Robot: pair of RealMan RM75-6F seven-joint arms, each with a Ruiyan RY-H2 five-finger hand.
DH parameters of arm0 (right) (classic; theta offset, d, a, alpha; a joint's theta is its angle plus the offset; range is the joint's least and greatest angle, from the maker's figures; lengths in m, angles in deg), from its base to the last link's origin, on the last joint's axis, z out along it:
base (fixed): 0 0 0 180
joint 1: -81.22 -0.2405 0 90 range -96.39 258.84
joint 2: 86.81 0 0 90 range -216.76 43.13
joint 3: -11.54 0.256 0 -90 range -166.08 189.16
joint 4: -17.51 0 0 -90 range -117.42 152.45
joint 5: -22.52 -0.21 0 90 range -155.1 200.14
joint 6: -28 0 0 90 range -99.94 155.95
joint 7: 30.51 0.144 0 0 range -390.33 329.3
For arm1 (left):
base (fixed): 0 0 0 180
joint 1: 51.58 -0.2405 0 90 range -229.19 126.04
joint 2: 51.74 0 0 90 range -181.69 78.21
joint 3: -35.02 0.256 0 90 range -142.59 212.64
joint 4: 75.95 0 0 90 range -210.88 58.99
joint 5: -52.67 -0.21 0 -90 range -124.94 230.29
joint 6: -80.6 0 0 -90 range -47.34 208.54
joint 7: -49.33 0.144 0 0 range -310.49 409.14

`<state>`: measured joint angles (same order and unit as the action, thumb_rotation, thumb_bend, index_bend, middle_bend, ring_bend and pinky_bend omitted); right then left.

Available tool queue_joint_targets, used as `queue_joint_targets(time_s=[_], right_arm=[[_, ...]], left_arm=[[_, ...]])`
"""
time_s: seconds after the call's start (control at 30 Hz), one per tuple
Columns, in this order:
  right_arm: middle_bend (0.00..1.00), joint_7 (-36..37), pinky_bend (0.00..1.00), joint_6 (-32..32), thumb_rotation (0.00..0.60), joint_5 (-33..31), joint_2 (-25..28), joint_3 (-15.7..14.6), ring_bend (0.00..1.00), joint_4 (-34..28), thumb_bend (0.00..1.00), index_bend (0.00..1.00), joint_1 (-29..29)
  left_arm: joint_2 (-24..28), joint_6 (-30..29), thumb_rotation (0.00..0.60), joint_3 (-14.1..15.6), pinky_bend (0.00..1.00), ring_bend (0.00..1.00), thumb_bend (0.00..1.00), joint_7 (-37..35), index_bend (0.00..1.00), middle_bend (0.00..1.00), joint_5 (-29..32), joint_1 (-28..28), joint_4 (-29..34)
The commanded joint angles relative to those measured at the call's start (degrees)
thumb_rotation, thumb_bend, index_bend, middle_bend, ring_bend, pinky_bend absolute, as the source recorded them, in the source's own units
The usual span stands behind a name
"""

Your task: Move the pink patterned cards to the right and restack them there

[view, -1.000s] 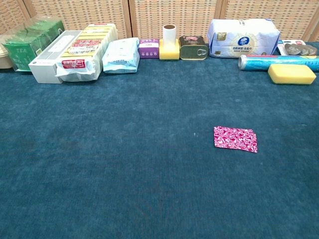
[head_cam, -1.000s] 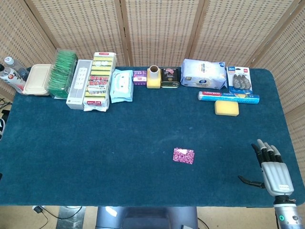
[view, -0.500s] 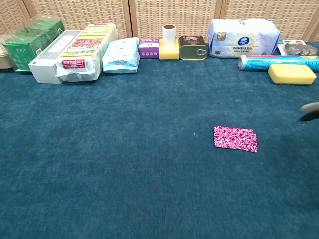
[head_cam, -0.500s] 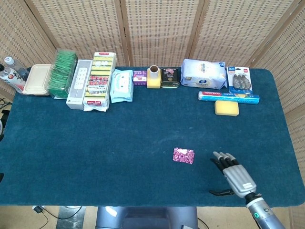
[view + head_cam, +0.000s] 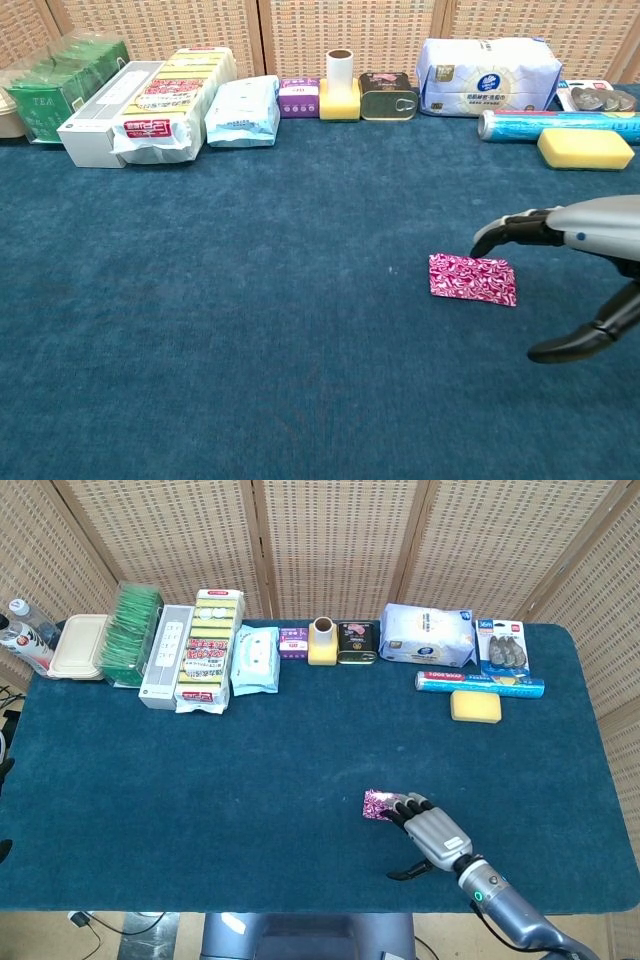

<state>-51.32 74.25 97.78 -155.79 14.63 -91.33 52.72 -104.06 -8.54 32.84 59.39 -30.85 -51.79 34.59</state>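
Note:
The pink patterned cards lie as one flat stack on the blue cloth, a little right of the table's middle. My right hand hovers over the stack's right end with its fingers spread and nothing in them. In the chest view its fingertips hang just above the middle of the stack's far edge and the thumb sticks out toward the near edge. In the head view the hand hides the right part of the cards. My left hand shows only its fingertips, at the left edge of the head view.
Along the far edge stand green tea boxes, a white box, sponge packs, a wipes pack, a yellow holder with a roll, a tin, a tissue pack, a foil roll and a yellow sponge.
My right hand has swept left from the table's right edge to the cards, and now reaches over their right end. The cards have not moved.

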Motion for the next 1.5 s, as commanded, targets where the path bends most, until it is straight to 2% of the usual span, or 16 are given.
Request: queue_joint_targets(time_s=[0.03, 0.37, 0.57, 1.13, 1.5], right_arm=[[0.10, -1.48, 0.04, -2.23, 0.260, -2.74, -1.54, 0.72, 0.07, 1.24, 0.01, 0.13, -2.47], [0.11, -3.50, 0.08, -7.37, 0.261, -9.56, -1.82, -0.13, 0.08, 2.38, 0.01, 0.13, -8.18], [0.11, 1.60, 0.17, -10.71, 0.262, -12.33, -2.36, 0.46, 0.12, 4.57, 0.01, 0.13, -10.60], [0.13, 8.54, 0.17, -11.85, 0.262, -11.29, -3.11, -1.10, 0.12, 10.23, 0.01, 0.13, -12.26], [0.13, 9.14, 0.17, -12.00, 0.259, -15.67, -5.46, -0.18, 0.12, 14.57, 0.01, 0.13, -15.18]], left_arm=[[0.07, 0.43, 0.600, -0.23, 0.08, 0.00, 0.11, -0.11, 0.00, 0.00, 0.66, 0.24, 0.04], [0.36, 1.87, 0.600, -0.71, 0.08, 0.00, 0.11, -0.45, 0.00, 0.00, 2.35, 1.04, 0.04], [0.66, 2.03, 0.600, -0.47, 0.08, 0.00, 0.11, -1.16, 0.00, 0.00, 1.86, 1.11, -0.20], [0.63, 2.55, 0.600, -0.33, 0.08, 0.00, 0.11, -1.29, 0.00, 0.00, 2.22, 1.40, -0.08], [0.45, 3.01, 0.600, -0.29, 0.08, 0.00, 0.11, -1.02, 0.00, 0.00, 2.56, 1.70, -0.09]])
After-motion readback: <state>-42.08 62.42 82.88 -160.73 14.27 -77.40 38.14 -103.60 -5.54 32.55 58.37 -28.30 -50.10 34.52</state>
